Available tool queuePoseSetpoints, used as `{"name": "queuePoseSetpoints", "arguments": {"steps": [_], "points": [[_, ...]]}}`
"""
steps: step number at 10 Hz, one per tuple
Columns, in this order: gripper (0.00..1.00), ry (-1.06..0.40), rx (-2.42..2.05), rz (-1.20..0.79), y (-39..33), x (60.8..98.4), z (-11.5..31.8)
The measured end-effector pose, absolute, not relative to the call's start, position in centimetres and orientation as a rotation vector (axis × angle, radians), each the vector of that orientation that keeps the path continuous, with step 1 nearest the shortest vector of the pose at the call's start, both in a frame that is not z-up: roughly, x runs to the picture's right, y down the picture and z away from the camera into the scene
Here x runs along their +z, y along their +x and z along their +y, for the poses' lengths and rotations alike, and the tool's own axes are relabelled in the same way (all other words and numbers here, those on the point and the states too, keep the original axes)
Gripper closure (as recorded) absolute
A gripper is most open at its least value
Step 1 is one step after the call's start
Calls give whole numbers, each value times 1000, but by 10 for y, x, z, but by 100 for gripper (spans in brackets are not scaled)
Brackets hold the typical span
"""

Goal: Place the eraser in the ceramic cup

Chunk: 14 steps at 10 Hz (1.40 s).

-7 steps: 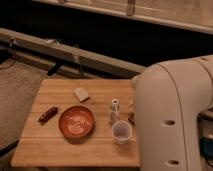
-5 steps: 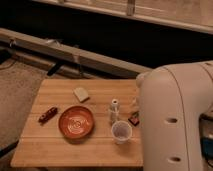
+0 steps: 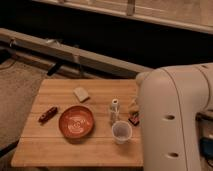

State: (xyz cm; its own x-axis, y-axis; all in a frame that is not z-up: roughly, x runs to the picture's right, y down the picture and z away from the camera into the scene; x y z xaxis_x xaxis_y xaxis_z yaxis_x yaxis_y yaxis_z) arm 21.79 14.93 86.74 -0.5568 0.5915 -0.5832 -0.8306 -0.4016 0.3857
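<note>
Wooden tabletop (image 3: 55,145) carries everything. There are two open containers. The ceramic cup (image 3: 121,132) stands upright near the front edge, right of centre, and its inside shows only pale wall, no dark block in it. The orange-red bowl (image 3: 76,121) sits left of the cup, well apart from it, and its inside shows only its own glaze with a lighter patch in the middle. A slim white bottle (image 3: 114,111) stands upright just behind the cup, close but not clearly touching, and I can't tell what it holds. The eraser (image 3: 133,120) lies flat on the tabletop just right of the bottle and just behind and right of the cup, outside it, right up against the edge of the big white arm housing (image 3: 175,120) that fills the right side of the view. A small tan thing (image 3: 132,106) sits just behind the eraser, too unclear to name. A beige block (image 3: 81,94) lies toward the back of the tabletop, behind the bowl. A red-brown stick (image 3: 48,114) lies near the left edge, left of the bowl. The gripper doesn't show anywhere in the view, but it is released; I can't tell how it sits relative to the eraser. The arm housing is visibly beside the eraser.
</note>
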Motion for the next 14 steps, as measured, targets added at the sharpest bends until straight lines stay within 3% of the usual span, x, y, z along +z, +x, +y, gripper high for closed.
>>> {"name": "queuePoseSetpoints", "arguments": {"steps": [5, 6, 13, 14], "points": [[21, -491, 2044, 852, 217, 875, 162], [25, -492, 2041, 854, 216, 876, 164], [95, -496, 2054, 852, 217, 878, 173], [100, -496, 2057, 843, 216, 875, 172]]}}
